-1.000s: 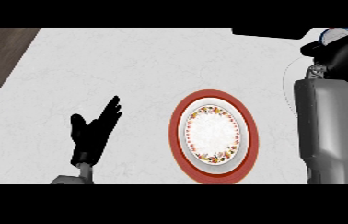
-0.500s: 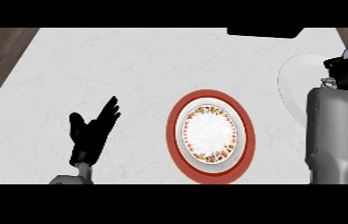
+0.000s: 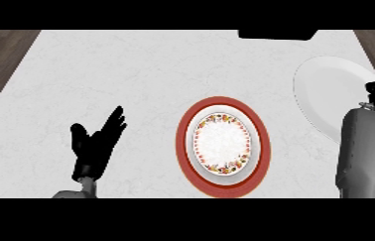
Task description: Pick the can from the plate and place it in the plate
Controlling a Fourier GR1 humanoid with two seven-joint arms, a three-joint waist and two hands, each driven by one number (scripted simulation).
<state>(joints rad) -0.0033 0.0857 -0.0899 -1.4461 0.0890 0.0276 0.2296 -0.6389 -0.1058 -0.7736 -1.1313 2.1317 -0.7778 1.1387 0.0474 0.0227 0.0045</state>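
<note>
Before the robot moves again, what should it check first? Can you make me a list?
1. Is the can in sight: not ok. No can shows on the part of the counter that is in view.
2. Red-rimmed plate free on top: ok. Its flowered middle is bare.
3. White plate at the right edge: cannot tell. The right forearm hides part of it.
4. Left hand out of the way: ok. It rests open at the lower left, apart from both plates.
5. Right hand holding something: cannot tell. Only a sliver shows at the right edge.
</note>
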